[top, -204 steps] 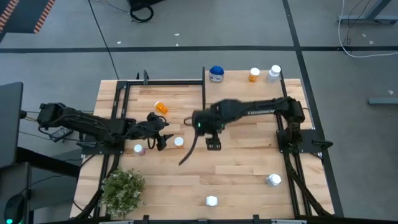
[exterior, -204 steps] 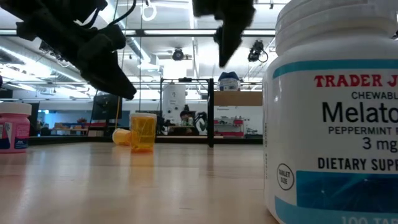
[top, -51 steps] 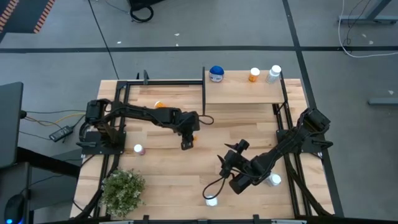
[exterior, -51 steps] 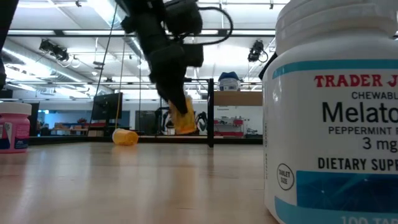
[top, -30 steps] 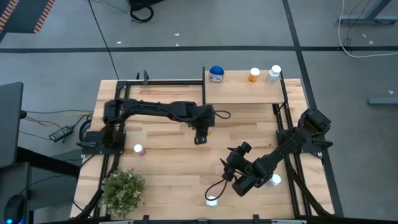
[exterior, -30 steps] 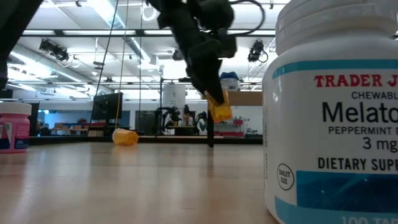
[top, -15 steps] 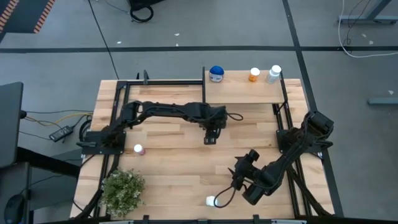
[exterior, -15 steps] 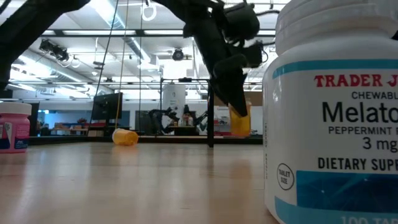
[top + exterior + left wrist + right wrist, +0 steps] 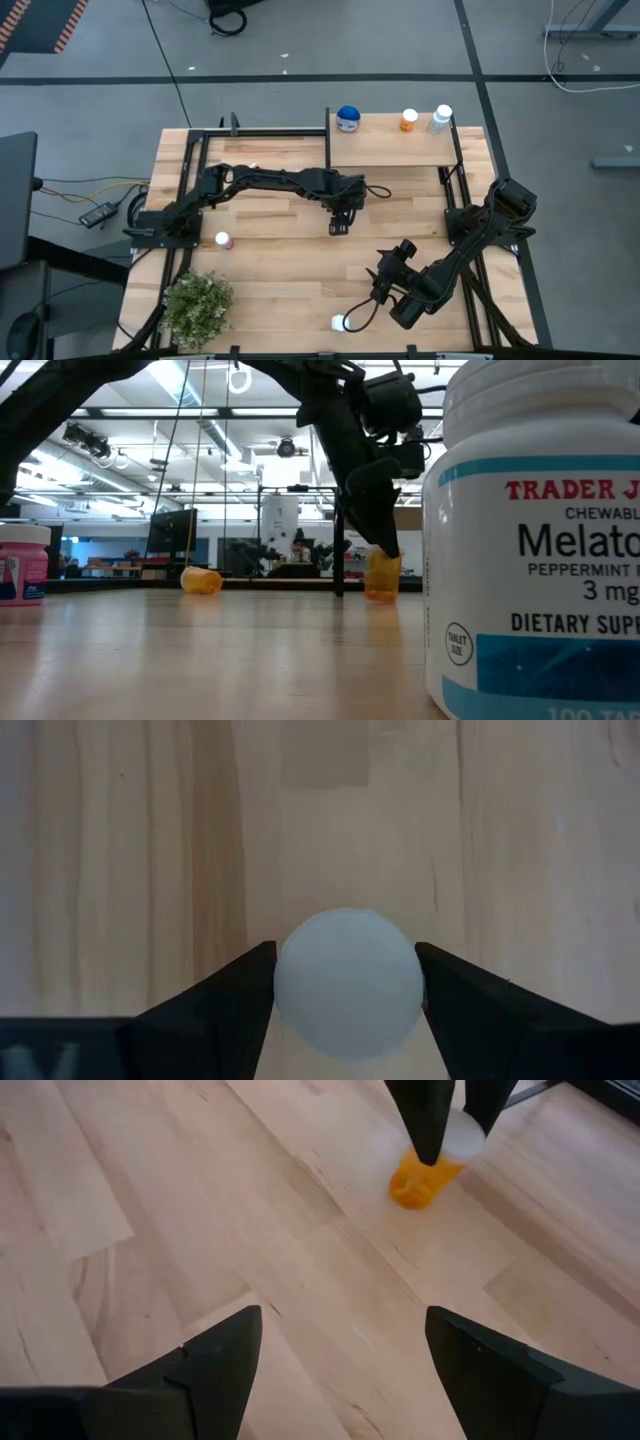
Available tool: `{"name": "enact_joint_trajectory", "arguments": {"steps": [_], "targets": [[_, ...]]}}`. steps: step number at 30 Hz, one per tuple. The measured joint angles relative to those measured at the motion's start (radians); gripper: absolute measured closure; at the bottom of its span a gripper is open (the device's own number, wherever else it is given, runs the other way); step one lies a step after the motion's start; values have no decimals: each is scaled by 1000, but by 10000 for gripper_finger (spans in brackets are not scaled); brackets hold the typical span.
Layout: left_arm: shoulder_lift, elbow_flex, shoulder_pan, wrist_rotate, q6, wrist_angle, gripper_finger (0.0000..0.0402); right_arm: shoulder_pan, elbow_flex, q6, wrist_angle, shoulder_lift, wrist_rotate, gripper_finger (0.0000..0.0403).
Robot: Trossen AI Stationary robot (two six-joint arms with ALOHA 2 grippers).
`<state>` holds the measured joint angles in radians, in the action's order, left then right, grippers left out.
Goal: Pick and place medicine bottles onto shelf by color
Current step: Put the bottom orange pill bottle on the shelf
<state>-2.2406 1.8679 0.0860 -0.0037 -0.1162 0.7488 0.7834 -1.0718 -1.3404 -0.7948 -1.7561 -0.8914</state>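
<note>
Standing upright on the worktop, just in front of the shelf, we see an orange pill bottle with a white cap. Our left claw straddles that cap, a finger close on either side; we cannot tell whether it grips. Our right claw hangs spread wide and empty near the front edge, beside a white bottle. On the shelf stand a blue bottle, an orange one and a white one.
</note>
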Motion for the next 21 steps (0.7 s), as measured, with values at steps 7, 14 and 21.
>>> {"name": "enact_joint_trajectory", "arguments": {"steps": [7, 14, 21], "targets": [[0, 0, 1, -10, 0, 20, 157, 0, 0, 1, 0, 0, -1, 113], [22, -1, 0, -43, -27, 91, 156, 0, 0, 0, -9, 0, -67, 113], [94, -1, 1, -45, -27, 147, 156, -10, -1, 6, -32, 0, -95, 113]]}}
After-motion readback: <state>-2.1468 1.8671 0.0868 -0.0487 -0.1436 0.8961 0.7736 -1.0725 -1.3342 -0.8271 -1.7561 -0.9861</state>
